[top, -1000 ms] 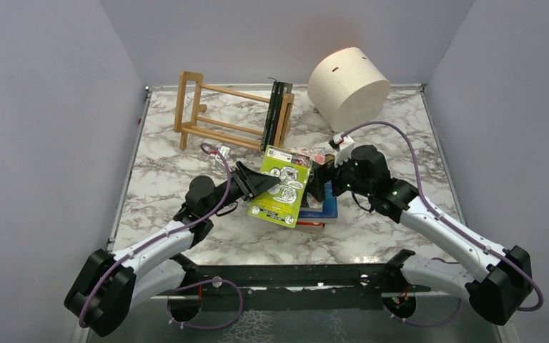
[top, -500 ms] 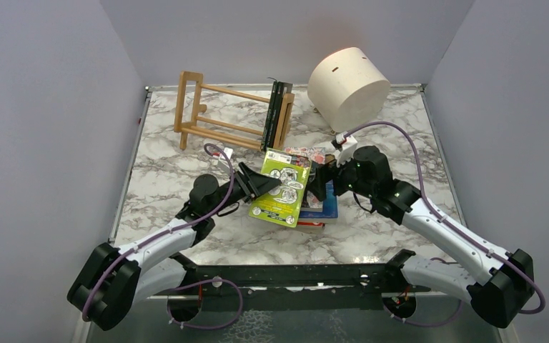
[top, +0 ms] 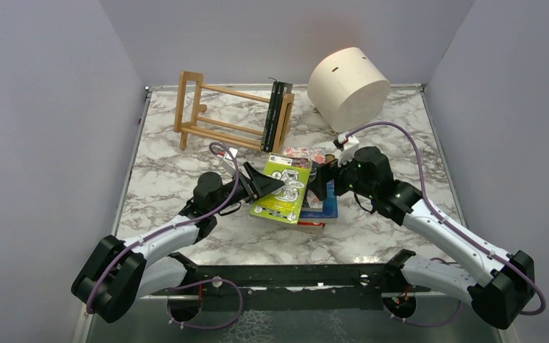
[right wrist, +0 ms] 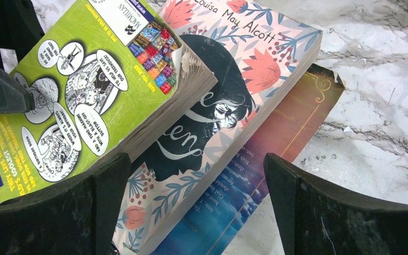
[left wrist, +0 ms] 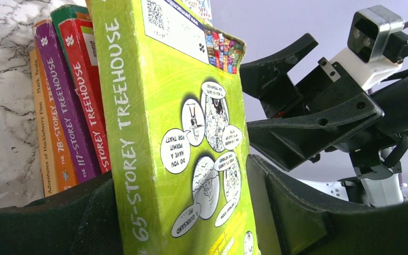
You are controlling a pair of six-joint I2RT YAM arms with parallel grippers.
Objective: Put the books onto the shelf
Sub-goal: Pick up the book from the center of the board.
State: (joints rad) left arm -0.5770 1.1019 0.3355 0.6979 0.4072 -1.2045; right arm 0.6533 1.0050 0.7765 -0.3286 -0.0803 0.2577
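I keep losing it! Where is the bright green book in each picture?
Top camera: the green book is in the middle, lying on the other books.
Left wrist: it fills the centre, standing tall.
Right wrist: it is at the upper left.
Shared landmark: the marble table.

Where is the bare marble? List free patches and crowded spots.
Free: marble left of the book pile, between shelf and left arm; the right side below the cream drum; the near strip between that arm and the right arm. Crowded: centre, where left gripper and right gripper flank the pile.
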